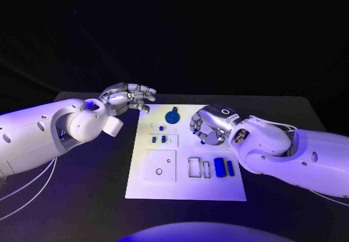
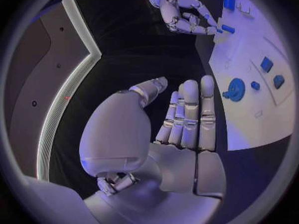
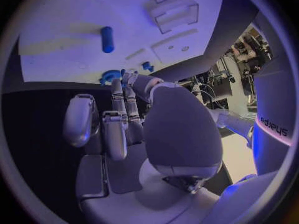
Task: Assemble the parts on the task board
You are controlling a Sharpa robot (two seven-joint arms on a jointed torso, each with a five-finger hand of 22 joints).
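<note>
The task board (image 1: 185,189) lies mid-table (image 1: 87,201) in the head view, blue parts (image 1: 219,166) on it; the left robot hand (image 1: 129,97) hovers off its far left corner, the right robot hand (image 1: 209,126) over the board. In the left wrist view, the left robot hand's fingers (image 2: 190,114) are extended, holding nothing. In the right wrist view, the right robot hand (image 3: 124,119) has its fingers partly closed, probably holding something, above the task board.

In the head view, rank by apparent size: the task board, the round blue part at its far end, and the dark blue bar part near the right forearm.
Largest to smallest, as seen in the head view:
1. task board
2. round blue part
3. dark blue bar part
The round part and the bar look close in size; the round one is farther away, so their order is unsure.
</note>
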